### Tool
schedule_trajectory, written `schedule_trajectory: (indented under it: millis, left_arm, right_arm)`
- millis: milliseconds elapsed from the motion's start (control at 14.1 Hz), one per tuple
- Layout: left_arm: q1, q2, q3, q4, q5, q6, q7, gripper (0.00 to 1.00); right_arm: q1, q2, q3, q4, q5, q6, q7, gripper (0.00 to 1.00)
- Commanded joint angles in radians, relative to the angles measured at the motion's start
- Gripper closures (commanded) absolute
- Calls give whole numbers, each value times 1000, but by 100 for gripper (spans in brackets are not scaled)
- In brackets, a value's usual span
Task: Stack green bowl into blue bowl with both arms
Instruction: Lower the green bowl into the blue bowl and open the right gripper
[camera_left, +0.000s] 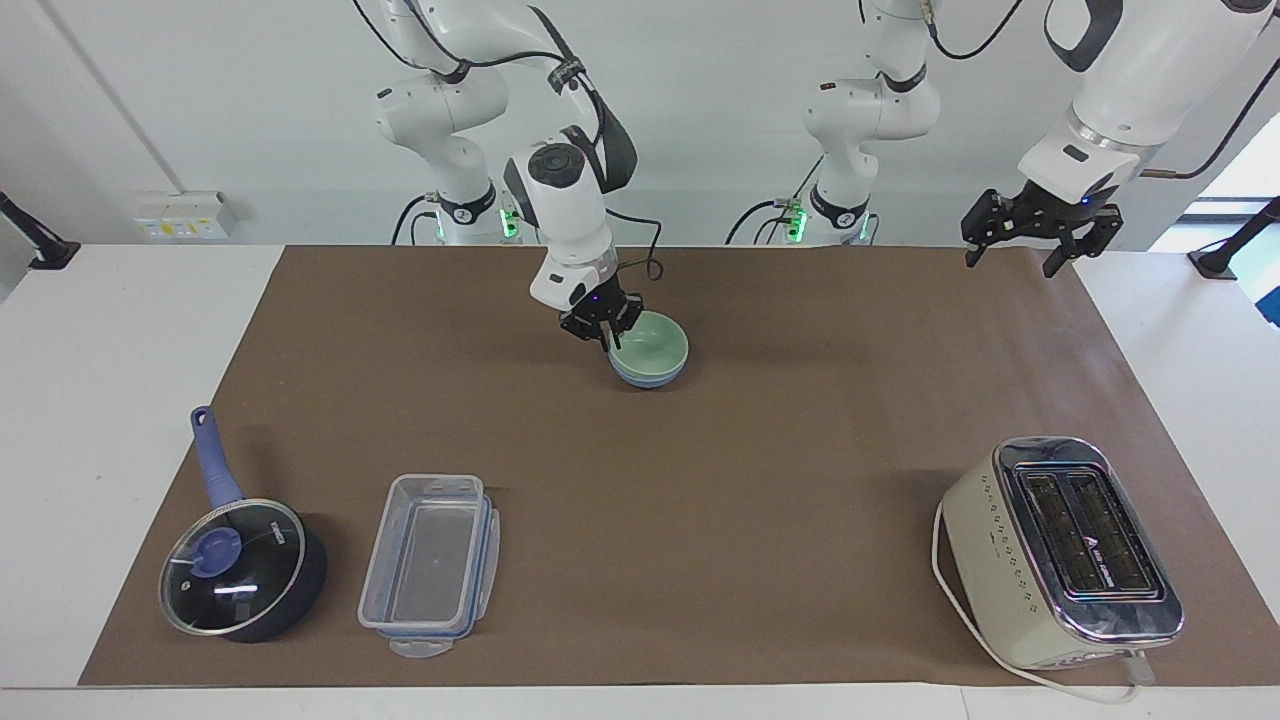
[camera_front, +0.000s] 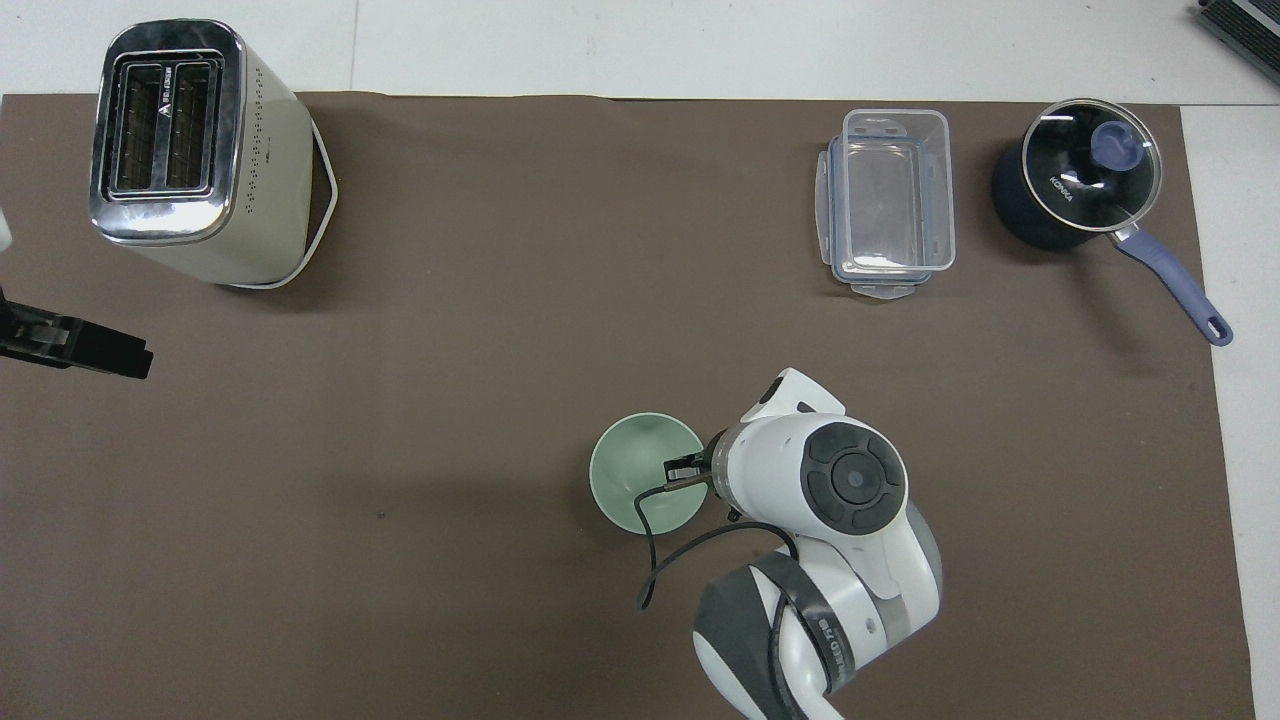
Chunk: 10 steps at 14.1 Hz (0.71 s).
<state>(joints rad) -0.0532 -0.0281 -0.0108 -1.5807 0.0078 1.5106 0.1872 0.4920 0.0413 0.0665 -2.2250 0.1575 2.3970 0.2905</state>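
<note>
The green bowl (camera_left: 652, 350) sits nested level in the blue bowl (camera_left: 648, 379) on the brown mat, in the part of the table nearer to the robots. Only the blue bowl's lower band shows; in the overhead view the green bowl (camera_front: 635, 480) hides it. My right gripper (camera_left: 603, 328) is at the green bowl's rim on the right arm's side, fingers spread, holding nothing. In the overhead view the right gripper (camera_front: 686, 468) is mostly hidden under its wrist. My left gripper (camera_left: 1020, 245) waits open in the air over the mat's edge at the left arm's end, as the overhead view (camera_front: 80, 345) also shows.
A toaster (camera_left: 1065, 550) stands farther from the robots at the left arm's end. A clear plastic container (camera_left: 430, 565) and a dark blue saucepan with a glass lid (camera_left: 240, 570) stand farther from the robots at the right arm's end.
</note>
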Motion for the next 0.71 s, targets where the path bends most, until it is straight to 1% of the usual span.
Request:
schedule_trajectory:
  millis: [0, 142, 425, 637]
  left_arm:
    - [13, -21, -8, -19, 4, -6, 8, 0]
    - [13, -21, -8, -19, 4, -6, 8, 0]
    - [13, -21, -8, -19, 4, -6, 8, 0]
    - [13, -21, -8, -19, 4, -6, 8, 0]
  right_arm:
    - [-12, -20, -7, 33, 17, -34, -14, 0]
    - [-39, -37, -13, 74, 2, -106, -8, 0]
    - [-140, -66, -13, 183, -79, -252, -4, 0]
    - [-231, -93, -13, 269, -90, -364, -4, 0]
